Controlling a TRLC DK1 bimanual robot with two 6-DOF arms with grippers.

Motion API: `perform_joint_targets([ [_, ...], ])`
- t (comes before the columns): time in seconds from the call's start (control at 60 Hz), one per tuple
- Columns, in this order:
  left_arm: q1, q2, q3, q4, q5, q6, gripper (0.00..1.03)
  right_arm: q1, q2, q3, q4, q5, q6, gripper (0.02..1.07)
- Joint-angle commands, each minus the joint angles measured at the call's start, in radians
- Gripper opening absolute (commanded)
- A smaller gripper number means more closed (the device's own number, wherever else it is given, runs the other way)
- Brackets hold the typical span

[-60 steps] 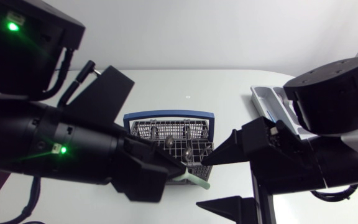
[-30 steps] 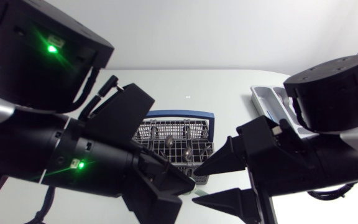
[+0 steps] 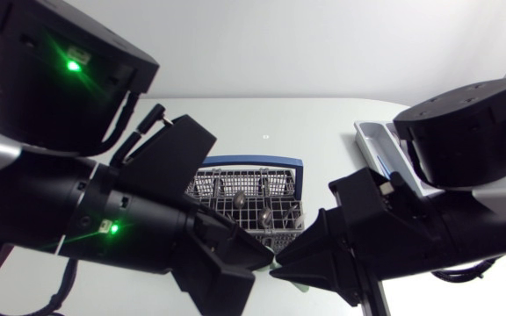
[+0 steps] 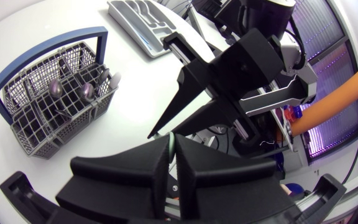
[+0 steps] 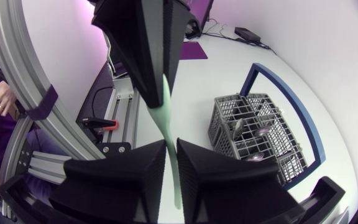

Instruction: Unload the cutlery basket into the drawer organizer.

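Pale green utensil handle was pinched between the fingers of both grippers at once. Left gripper: fingers drawn almost together, only a thin slit between them, with a sliver of the green handle showing in that slit. Right gripper: fingers likewise nearly closed, pressing the handle from two sides; the handle ran on down between them and up into the left gripper's tips. What kind of utensil it was could not be told, as its working end was hidden.

Head view showed the two grippers meeting tip to tip above the near edge of the table, the left arm entering from the left side, the right arm from the right.

Cutlery basket, grey wire mesh with a blue hoop handle, stood upright on the table just behind the joined fingertips. Several spoons stood in its compartments, bowls up.

Drawer organizer, a pale grey divided tray, lay well apart from the basket on the right side, partly hidden behind the right arm.
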Motion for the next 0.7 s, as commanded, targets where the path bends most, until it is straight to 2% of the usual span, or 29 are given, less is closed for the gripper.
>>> perform_joint_targets([
  [0.0, 0.002, 0.002, 0.008, -0.004, 0.03, 0.0, 0.23, 0.005, 0.02, -0.002, -0.003, -0.001, 0.006, 0.08],
  [0.033, 0.003, 0.005, 0.012, -0.004, 0.032, -0.002, 0.3, 0.005, 0.021, -0.001, -0.008, -0.002, 0.006, 0.07],
  [0.117, 0.016, 0.01, 0.022, -0.006, 0.052, -0.014, 0.39, 0.006, 0.021, -0.001, -0.012, -0.004, 0.007, 0.08],
  [0.15, 0.02, 0.01, 0.027, -0.006, 0.058, -0.017, 0.46, 0.006, 0.021, -0.002, -0.014, -0.004, 0.007, 0.07],
  [0.167, 0.022, 0.01, 0.03, -0.006, 0.058, -0.02, 0.59, 0.008, 0.023, -0.002, -0.015, -0.004, 0.007, 0.08],
  [0.217, 0.025, 0.013, 0.039, -0.007, 0.058, -0.028, 0.81, 0.008, 0.026, -0.004, -0.017, -0.004, 0.009, 0.08],
  [0.233, 0.026, 0.013, 0.041, -0.009, 0.058, -0.029, 0.85, 0.008, 0.029, -0.004, -0.02, -0.004, 0.009, 0.07],
  [0.25, 0.033, 0.014, 0.048, -0.012, 0.06, -0.031, 0.94, 0.006, 0.03, -0.002, -0.023, -0.004, 0.009, 0.07],
  [0.283, 0.046, 0.019, 0.062, -0.022, 0.073, -0.045, 0.99, 0.005, 0.034, -0.002, -0.024, -0.001, 0.009, 0.07],
  [0.45, 0.111, 0.039, 0.119, -0.068, 0.084, -0.095, 0.99, -0.049, 0.027, -0.001, -0.063, 0.019, -0.008, 0.08],
  [0.683, 0.241, 0.114, 0.185, -0.176, 0.078, -0.192, 0.99, -0.252, -0.034, 0.004, -0.167, 0.024, -0.131, 0.08],
])
